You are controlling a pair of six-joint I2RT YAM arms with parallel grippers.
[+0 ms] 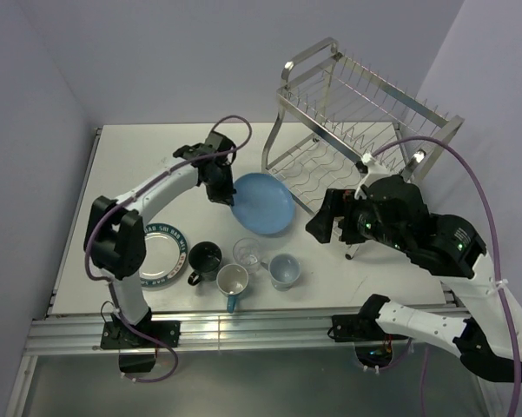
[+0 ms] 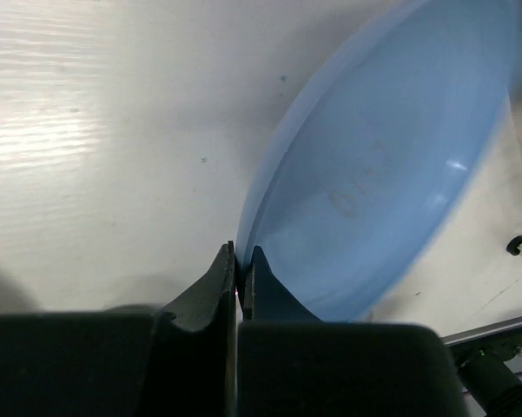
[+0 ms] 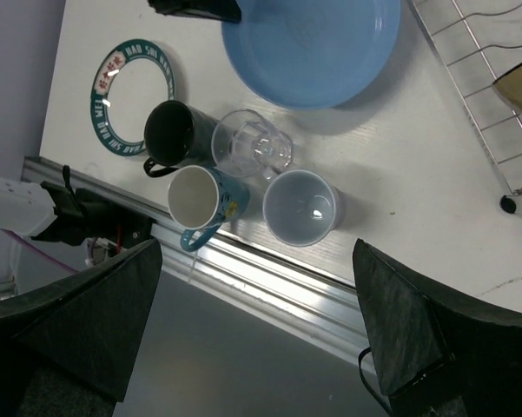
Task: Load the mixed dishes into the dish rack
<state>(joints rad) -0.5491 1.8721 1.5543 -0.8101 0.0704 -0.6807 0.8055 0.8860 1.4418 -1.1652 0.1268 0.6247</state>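
Mid-frame in the top view, our left gripper (image 2: 237,261) pinches the rim of the large round light-blue plate (image 1: 265,205); right of it, our right gripper (image 3: 256,287) hangs spread open.

Plain light-blue plate (image 1: 262,202), white plate (image 1: 161,254) with teal lettered rim, black mug (image 1: 204,258), white-and-blue mug (image 1: 232,284), pale blue cup (image 1: 284,270), silver rack (image 1: 356,113)

Right wrist view: light-blue plate (image 3: 308,43) — top cropped; dish rack (image 3: 459,91) — mostly cropped.
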